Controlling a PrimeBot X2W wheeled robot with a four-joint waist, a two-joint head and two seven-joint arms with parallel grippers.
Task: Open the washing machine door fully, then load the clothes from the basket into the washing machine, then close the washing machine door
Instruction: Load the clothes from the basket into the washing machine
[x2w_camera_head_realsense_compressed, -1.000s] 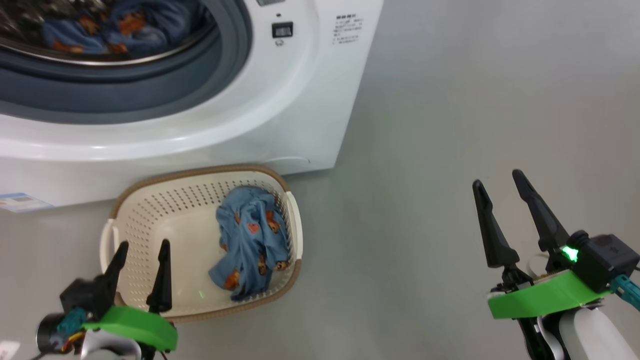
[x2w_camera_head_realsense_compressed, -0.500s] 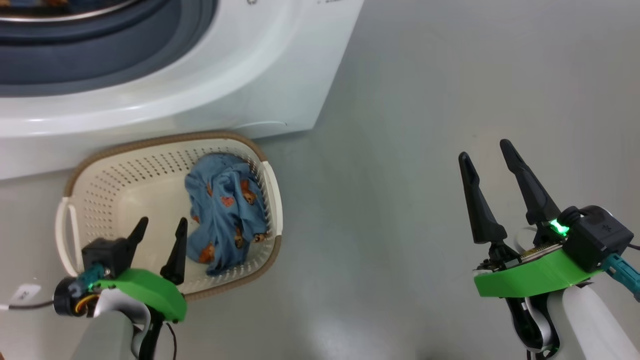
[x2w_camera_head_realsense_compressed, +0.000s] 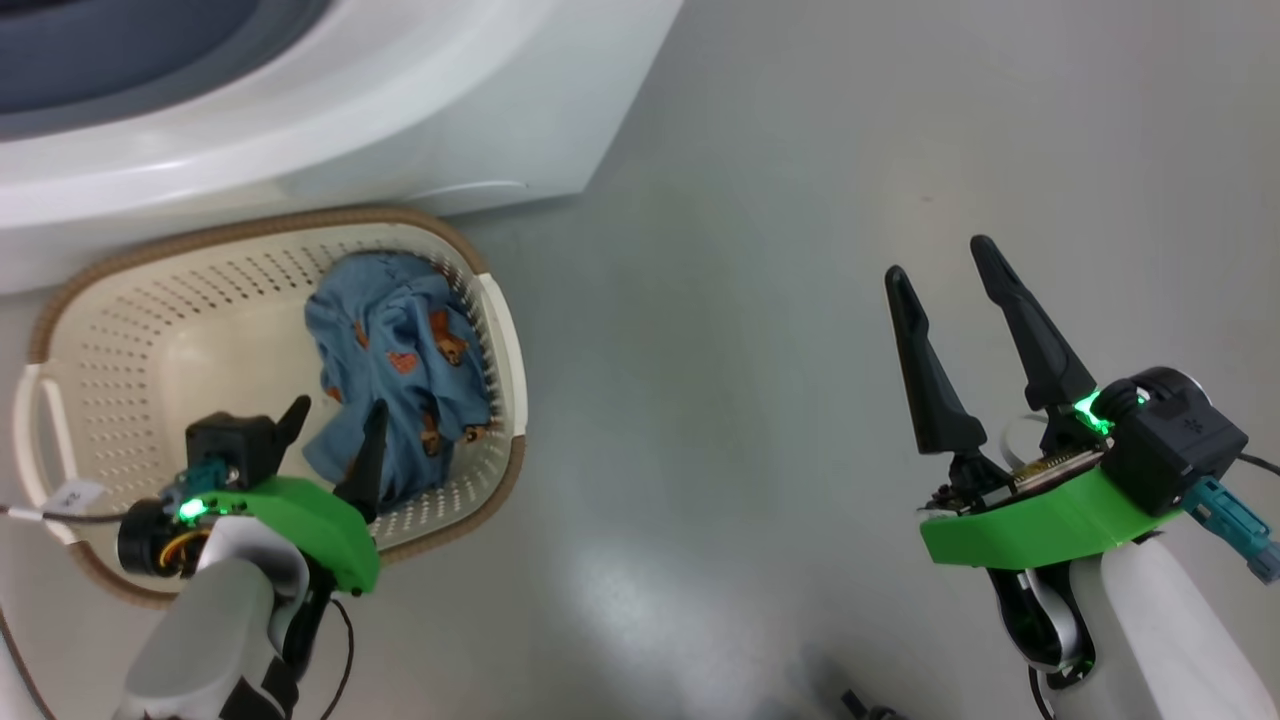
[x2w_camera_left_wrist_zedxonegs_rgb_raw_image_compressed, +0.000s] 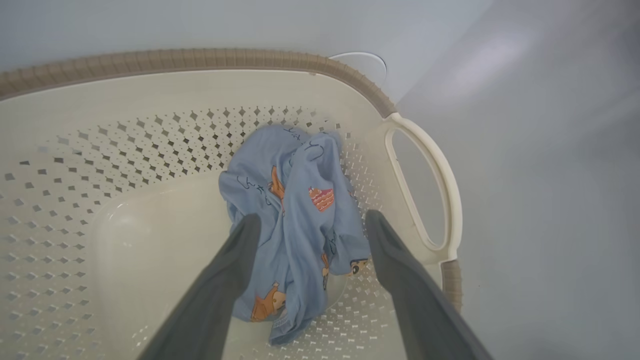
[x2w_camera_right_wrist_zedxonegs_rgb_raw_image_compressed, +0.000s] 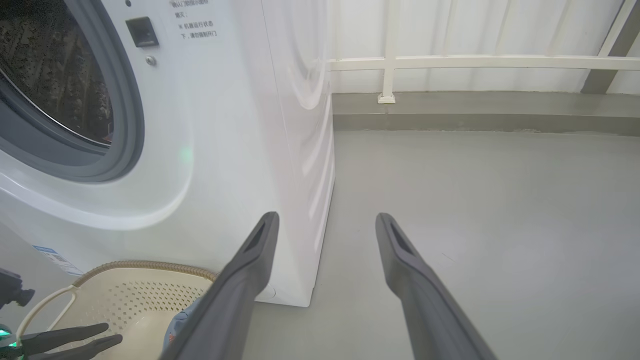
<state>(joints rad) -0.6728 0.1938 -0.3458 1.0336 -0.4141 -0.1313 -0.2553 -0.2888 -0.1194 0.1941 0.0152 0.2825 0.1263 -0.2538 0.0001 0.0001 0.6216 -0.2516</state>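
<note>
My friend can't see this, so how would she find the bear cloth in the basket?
Find the big white washing machine; on the floor in front of it sits a cream basket full of little holes, with a brown rim. Crumpled against the basket's right side lies the cloth. It is soft and light blue with orange-brown bears, while everything around it is hard and plain.

The head camera looks steeply down from above at the basket (x2w_camera_head_realsense_compressed: 130, 330), the washing machine (x2w_camera_head_realsense_compressed: 400, 130) front and the floor (x2w_camera_head_realsense_compressed: 800, 250), the left wrist camera peers closely into that same basket from over its rim, and the right wrist camera faces low across the floor toward the washing machine, catching the basket's edge.
</note>
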